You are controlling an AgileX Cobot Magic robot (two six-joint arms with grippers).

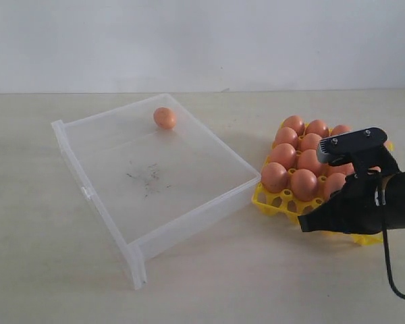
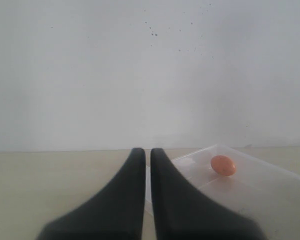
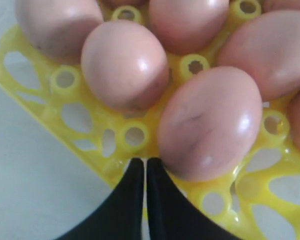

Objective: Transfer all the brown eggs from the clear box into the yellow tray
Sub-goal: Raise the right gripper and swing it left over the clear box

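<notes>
one egg left in the box, both pincers closed and empty

the yellow tray (image 1: 277, 202) sits on the table (image 1: 54, 283) at the right. its cups hold brown eggs (image 1: 304, 183) packed side by side, each upright in its own cell so it cannot roll. the right arm hides the tray's near right part, so a full count is not possible.

the clear box (image 1: 189, 226) lies to the left of the tray, just beside it, which keeps each carry short. its floor is bare apart from dark scuffs and a single egg (image 1: 165, 118) resting at the far corner against the wall. by my reading the task is nearly done, with this one egg to fetch.

the right gripper (image 3: 145, 167) hangs over the tray's near edge with its jaws pressed together and nothing between them. its tips are right beside an egg seated in the near row; whether they touch it i cannot tell.

the left gripper (image 2: 147, 155) is likewise closed on nothing, well clear of the box, with its camera looking towards the lone egg. it is out of the exterior view.
</notes>
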